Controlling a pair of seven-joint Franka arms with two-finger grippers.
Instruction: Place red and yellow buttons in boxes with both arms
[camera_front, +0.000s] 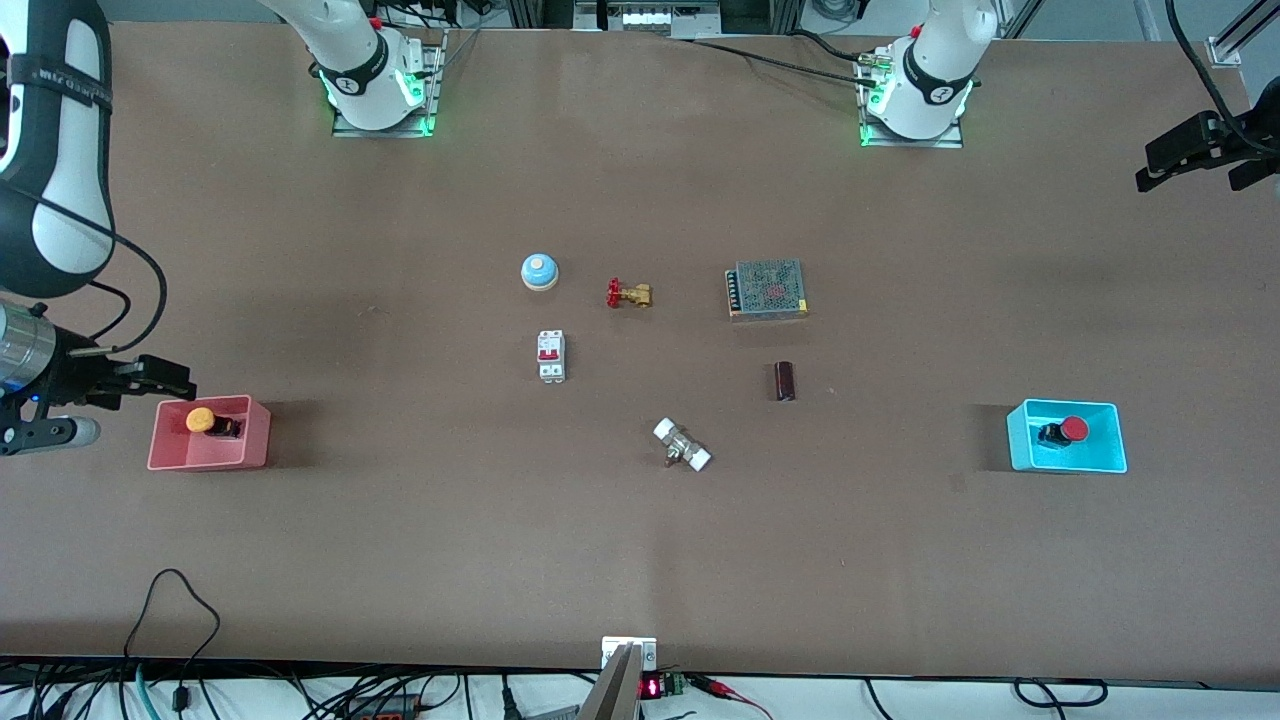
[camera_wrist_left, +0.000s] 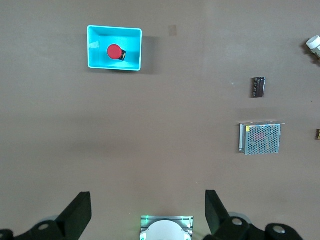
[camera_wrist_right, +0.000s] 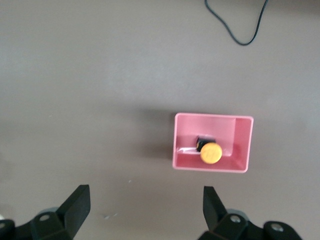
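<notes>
Orange-yellow mushroom-cap push-button (camera_front: 201, 420) sitting inside pink-red plastic bin (camera_front: 160, 450) at right arm's end of brown bench (camera_front: 640, 560). Red mushroom-cap push-button (camera_front: 1072, 429) inside cyan plastic bin (camera_front: 1020, 445) at left arm's end. Right pincer (camera_front: 150, 378) up beside pink bin, fingers spread apart, empty. Left pincer (camera_front: 1200, 150) raised over bench edge, fingers apart, empty too.

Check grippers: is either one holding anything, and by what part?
Nothing is held. The left gripper and right gripper are both open and empty. The red button lies in the cyan box, the yellow button in the pink box.
</notes>
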